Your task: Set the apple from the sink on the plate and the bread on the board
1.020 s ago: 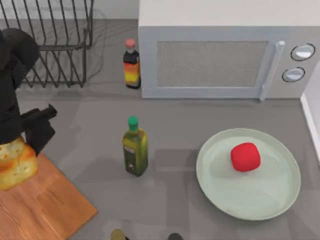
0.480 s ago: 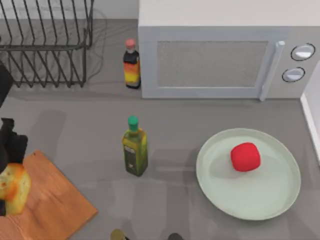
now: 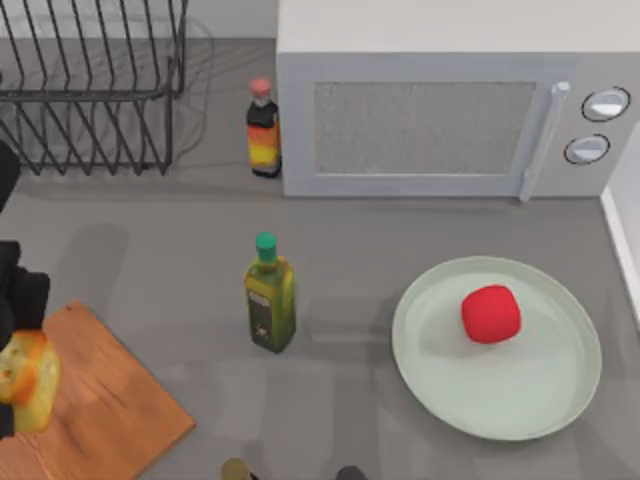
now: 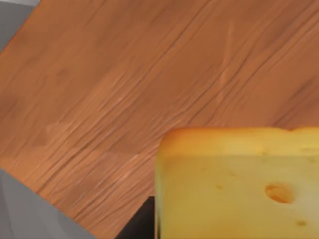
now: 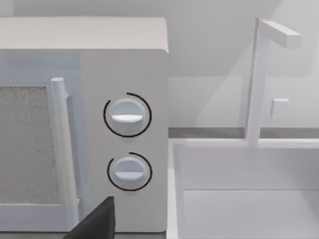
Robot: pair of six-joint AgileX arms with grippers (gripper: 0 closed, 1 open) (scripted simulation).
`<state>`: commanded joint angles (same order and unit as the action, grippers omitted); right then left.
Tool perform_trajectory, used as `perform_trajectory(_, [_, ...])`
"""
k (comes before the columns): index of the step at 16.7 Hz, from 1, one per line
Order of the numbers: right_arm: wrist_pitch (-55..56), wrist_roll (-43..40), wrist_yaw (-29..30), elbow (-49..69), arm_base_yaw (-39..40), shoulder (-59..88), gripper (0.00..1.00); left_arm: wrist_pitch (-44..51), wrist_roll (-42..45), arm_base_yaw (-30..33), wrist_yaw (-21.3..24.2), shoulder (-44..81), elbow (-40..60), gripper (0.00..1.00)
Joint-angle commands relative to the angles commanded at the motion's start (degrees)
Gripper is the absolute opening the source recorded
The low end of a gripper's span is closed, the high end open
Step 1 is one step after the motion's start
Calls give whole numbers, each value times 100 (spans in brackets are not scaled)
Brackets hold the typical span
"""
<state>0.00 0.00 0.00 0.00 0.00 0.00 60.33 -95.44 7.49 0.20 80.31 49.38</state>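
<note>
Orange-brown and grained, the flat rectangular wooden cutting board [image 3: 100,400] lies at the table's front left corner, its long axis running diagonally. The golden-yellow, brown-crusted chunk of bread [image 3: 27,380] sits over the board's left part, gripped by the left gripper [image 3: 15,350], whose dark body shows just behind it. In the left wrist view the bread [image 4: 239,184] hangs over bare board [image 4: 124,89]; whether it touches the wood I cannot tell. The coming move, I judge, is straight down and a release. The small bright red apple [image 3: 490,313] rests on the large pale mint-green plate [image 3: 440,390], well right of the board. The right gripper [image 5: 94,224] faces the microwave [image 5: 124,129]; its state I cannot tell. The bottles' labels carry no readable writing.
</note>
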Motion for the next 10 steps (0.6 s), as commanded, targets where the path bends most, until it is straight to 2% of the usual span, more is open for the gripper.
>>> perform_trajectory(10, [0, 0, 0, 0, 0, 0, 100, -834, -5, -16, 4, 191, -439, 0])
